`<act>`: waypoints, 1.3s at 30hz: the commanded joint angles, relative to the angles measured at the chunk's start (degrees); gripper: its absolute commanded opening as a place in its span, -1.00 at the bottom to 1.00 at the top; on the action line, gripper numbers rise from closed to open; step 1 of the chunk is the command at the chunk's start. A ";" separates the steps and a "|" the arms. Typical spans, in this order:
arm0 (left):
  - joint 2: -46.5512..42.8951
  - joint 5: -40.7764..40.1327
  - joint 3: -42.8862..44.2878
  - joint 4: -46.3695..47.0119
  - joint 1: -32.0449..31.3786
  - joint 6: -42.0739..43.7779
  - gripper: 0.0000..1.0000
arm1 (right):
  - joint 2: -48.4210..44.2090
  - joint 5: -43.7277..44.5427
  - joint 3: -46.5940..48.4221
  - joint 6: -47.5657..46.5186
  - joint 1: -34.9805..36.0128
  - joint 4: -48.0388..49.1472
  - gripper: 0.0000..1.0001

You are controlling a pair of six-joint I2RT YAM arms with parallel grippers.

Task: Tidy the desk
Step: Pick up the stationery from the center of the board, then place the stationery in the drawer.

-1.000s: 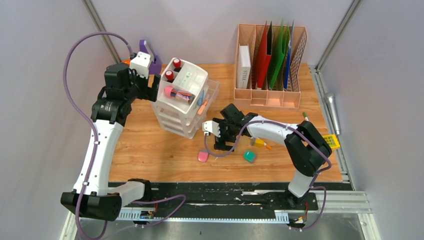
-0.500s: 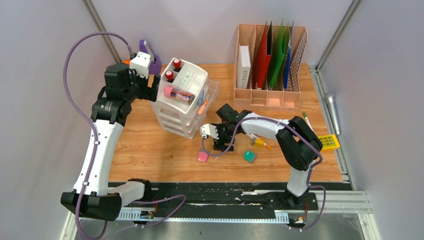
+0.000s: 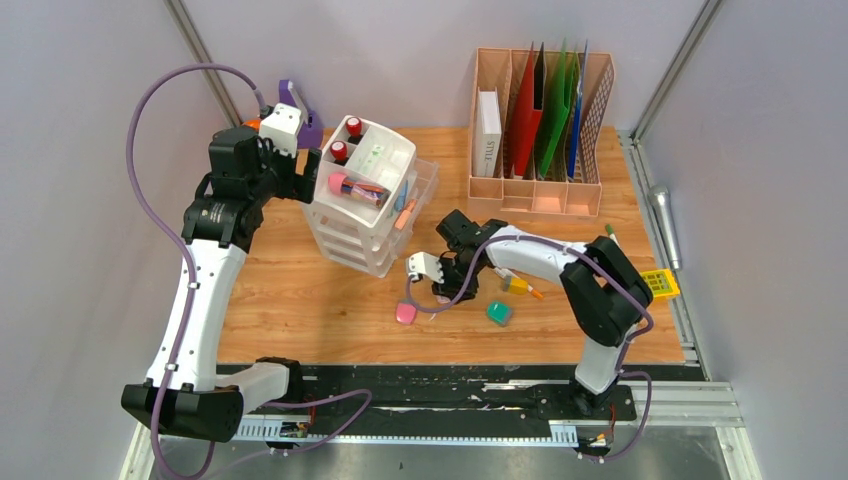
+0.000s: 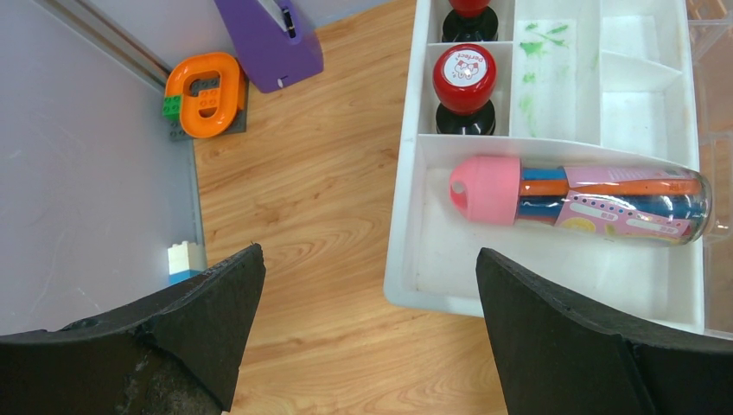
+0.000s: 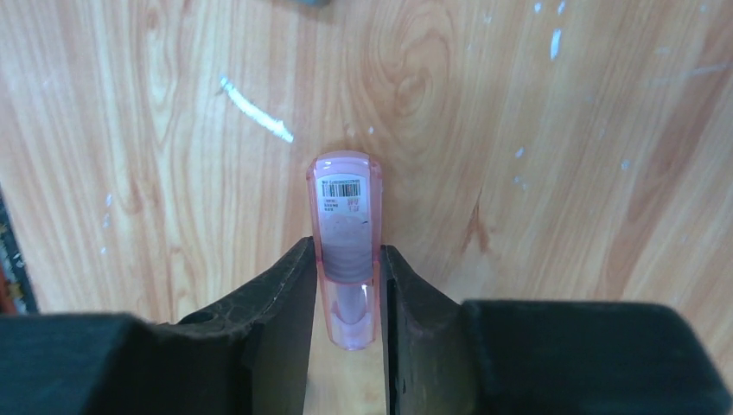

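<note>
The desk (image 3: 300,290) is a light wood-grain top. My right gripper (image 5: 347,246) points down at it near the middle (image 3: 441,292). Its two fingers press both sides of a narrow translucent pink case (image 5: 346,216) with a barcode label, which rests on the wood. The top view mostly hides that case under the gripper. My left gripper (image 4: 368,252) hangs wide open and empty at the left edge of the white organizer tray (image 4: 406,259), which tops a clear drawer stack (image 3: 365,235). The tray holds a pink-capped tube of pens (image 4: 579,194) and two red-topped stamps (image 4: 464,82).
A pink piece (image 3: 406,312), a green cube (image 3: 499,312) and a yellow-orange item (image 3: 518,286) lie near the right gripper. A tan file rack (image 3: 540,130) stands at the back right. A purple stapler (image 4: 268,39), an orange ring (image 4: 206,91) and a yellow calculator (image 3: 660,284) sit at the edges.
The right gripper has moved slightly and lowered toward the desk, and its jaws have closed from wide apart onto the pink case. The left arm has not moved.
</note>
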 commanded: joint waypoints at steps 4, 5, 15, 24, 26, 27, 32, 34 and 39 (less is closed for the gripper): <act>-1.50 -0.17 -0.25 1.62 0.26 0.83 1.00 | -13.35 3.81 4.76 -0.62 0.16 -8.18 -0.81; -1.55 -0.18 -0.26 1.60 0.26 0.84 1.00 | -14.68 4.61 5.97 -1.61 0.21 -8.47 -0.81; -1.11 -0.24 -0.76 2.35 0.27 0.42 1.00 | -12.84 13.55 23.13 -15.87 0.41 -6.58 -0.82; -0.51 -0.86 -0.42 2.42 0.26 0.60 1.00 | -6.89 19.07 31.08 -29.11 2.15 0.93 -0.82; -0.40 -0.96 -0.30 2.37 0.20 0.67 1.00 | -5.93 19.84 31.88 -30.94 2.84 1.58 -0.82; -0.33 -1.01 -0.25 2.36 0.27 0.66 1.00 | -5.46 20.09 32.20 -31.68 3.09 1.87 -0.82; -0.27 -1.01 -0.09 2.27 0.22 0.71 1.00 | -3.81 21.81 32.51 -34.92 4.65 2.21 -0.78; -0.37 -1.12 0.02 2.21 0.24 0.75 1.00 | -3.47 22.15 32.01 -36.25 5.21 2.33 -0.75; -0.64 -1.38 0.13 2.18 0.33 1.16 1.00 | -3.03 25.08 31.27 -38.76 5.93 3.07 -0.64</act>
